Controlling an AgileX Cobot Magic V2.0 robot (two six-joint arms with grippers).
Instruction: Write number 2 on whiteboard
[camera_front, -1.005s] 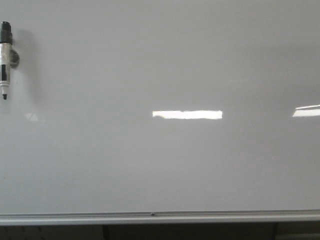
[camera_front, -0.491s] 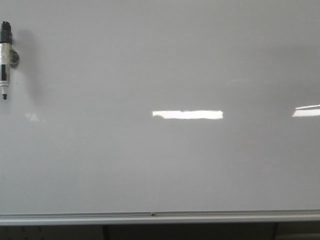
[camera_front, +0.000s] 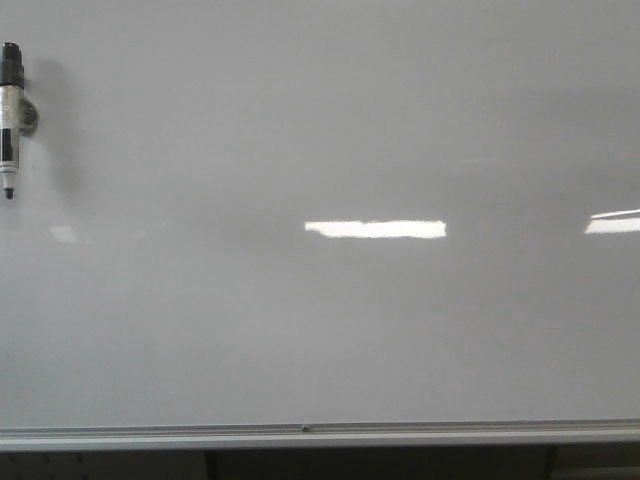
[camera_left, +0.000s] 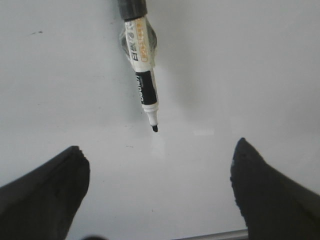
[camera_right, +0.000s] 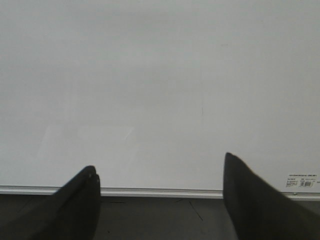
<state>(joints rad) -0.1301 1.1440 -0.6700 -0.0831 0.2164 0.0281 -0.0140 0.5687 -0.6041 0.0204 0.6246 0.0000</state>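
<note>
The whiteboard (camera_front: 330, 120) fills the front view, pale and glossy, with a silver rail (camera_front: 320, 434) along its lower edge. No number 2 shows on it. A black-and-white marker (camera_front: 10, 115) hangs tip down in a clip at the board's far left; the left wrist view shows this marker (camera_left: 142, 75) close up, uncapped. My left gripper (camera_left: 159, 160) is open, its dark fingers (camera_left: 50, 192) spread wide below the marker tip, touching nothing. My right gripper (camera_right: 160, 172) is open too, facing the bare whiteboard (camera_right: 160, 75) near its lower rail (camera_right: 160, 191). Neither gripper appears in the front view.
Bright rectangular light reflections (camera_front: 375, 229) lie on the board at mid-height, another reflection (camera_front: 613, 223) at the right edge. A small label (camera_right: 302, 180) sits at the board's lower corner. Below the rail is a dark surface (camera_right: 160, 217).
</note>
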